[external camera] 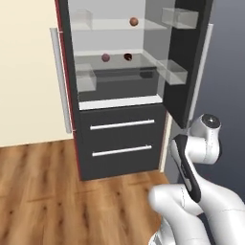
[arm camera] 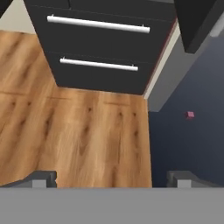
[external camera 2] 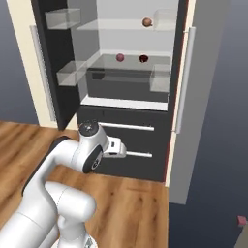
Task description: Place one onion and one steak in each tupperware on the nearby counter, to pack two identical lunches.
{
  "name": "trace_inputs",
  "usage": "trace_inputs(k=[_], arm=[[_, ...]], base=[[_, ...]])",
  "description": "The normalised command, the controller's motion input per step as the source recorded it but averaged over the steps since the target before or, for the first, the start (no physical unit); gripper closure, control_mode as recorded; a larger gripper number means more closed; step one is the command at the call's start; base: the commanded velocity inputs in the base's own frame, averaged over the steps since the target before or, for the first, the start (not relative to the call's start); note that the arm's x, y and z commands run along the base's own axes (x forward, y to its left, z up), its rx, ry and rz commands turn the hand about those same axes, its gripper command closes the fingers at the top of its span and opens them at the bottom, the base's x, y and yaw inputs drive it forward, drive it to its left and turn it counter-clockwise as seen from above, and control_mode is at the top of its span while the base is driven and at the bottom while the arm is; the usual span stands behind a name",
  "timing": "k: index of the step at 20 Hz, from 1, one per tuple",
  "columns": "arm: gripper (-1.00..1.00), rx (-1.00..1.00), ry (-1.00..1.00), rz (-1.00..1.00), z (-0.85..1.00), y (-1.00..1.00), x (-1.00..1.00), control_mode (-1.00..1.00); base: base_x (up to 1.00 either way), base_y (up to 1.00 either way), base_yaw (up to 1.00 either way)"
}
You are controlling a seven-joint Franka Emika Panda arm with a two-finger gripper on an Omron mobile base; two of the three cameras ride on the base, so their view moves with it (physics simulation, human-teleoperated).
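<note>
An open fridge holds the food. The orange-brown onion (external camera: 133,21) (external camera 2: 147,22) rests on the top glass shelf. On the shelf below, the purplish-pink onion (external camera: 105,57) (external camera 2: 120,57) lies just left of a dark reddish-brown steak (external camera: 128,56) (external camera 2: 143,58). My gripper (arm camera: 111,179) (external camera 2: 114,147) is open and holds nothing. It hangs low in front of the fridge drawers, well below the shelves, and looks down at the wooden floor. The bright red steak, both tupperware and the counter are out of view.
Below the shelves are two dark drawers with silver bar handles (external camera: 122,124) (arm camera: 98,24). The open fridge door (external camera: 184,57) carries clear bins and stands to the right above my arm. A small pink cube (arm camera: 189,115) (external camera 2: 242,220) lies on the dark floor to the right.
</note>
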Motion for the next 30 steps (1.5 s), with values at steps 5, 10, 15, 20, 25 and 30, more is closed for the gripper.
trace_inputs(k=[5,10,15,20,25,30], arm=[[-1.0,0.0,0.0,0.0,0.0,0.0,0.0,1.0],[-1.0,0.0,0.0,0.0,0.0,0.0,0.0,1.0],[-1.0,0.0,0.0,0.0,0.0,0.0,0.0,1.0],[-1.0,0.0,0.0,0.0,0.0,0.0,0.0,1.0],[-1.0,0.0,0.0,0.0,0.0,0.0,0.0,1.0],[-1.0,0.0,0.0,0.0,0.0,0.0,0.0,1.0]], base=[[0.76,0.02,-0.1],[0.73,0.06,-0.06],[0.72,0.0,-0.04],[0.7,0.04,-0.02],[0.71,0.09,-0.02],[0.73,0.14,-0.04]])
